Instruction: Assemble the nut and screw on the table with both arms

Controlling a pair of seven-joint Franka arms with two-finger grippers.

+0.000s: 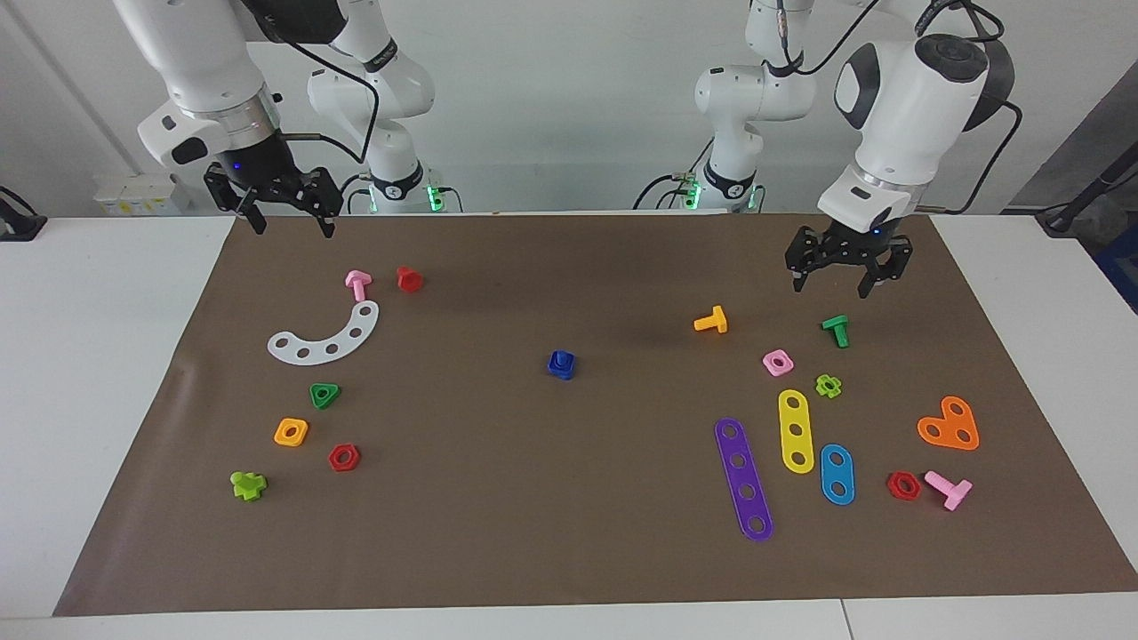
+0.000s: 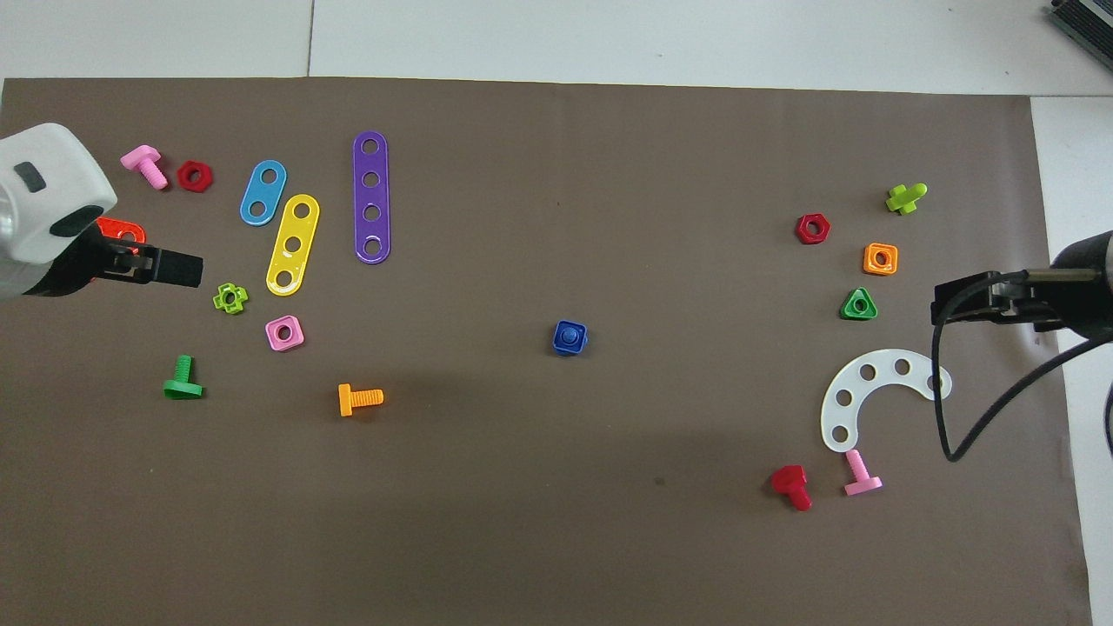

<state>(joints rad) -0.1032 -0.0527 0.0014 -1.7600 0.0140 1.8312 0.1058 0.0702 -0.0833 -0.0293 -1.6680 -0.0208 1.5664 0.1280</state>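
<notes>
The dark-blue nut (image 1: 561, 365) (image 2: 569, 338) lies flat in the middle of the brown mat on the table (image 1: 569, 551). The dark-blue screw (image 1: 561, 357) (image 2: 569, 333) stands in its centre hole; only a stub of it shows. No gripper touches them. My left gripper (image 1: 829, 286) (image 2: 174, 268) hangs open and empty above the mat at the left arm's end, over the spot beside the green bolt (image 1: 836, 330). My right gripper (image 1: 293, 229) (image 2: 965, 300) waits open and empty above the mat's edge at the right arm's end.
At the left arm's end lie an orange bolt (image 1: 711, 321), a pink nut (image 1: 778, 362), purple, yellow and blue strips (image 1: 743, 478) and an orange heart plate (image 1: 949, 424). At the right arm's end are a white curved plate (image 1: 324, 336), pink and red bolts, and several nuts.
</notes>
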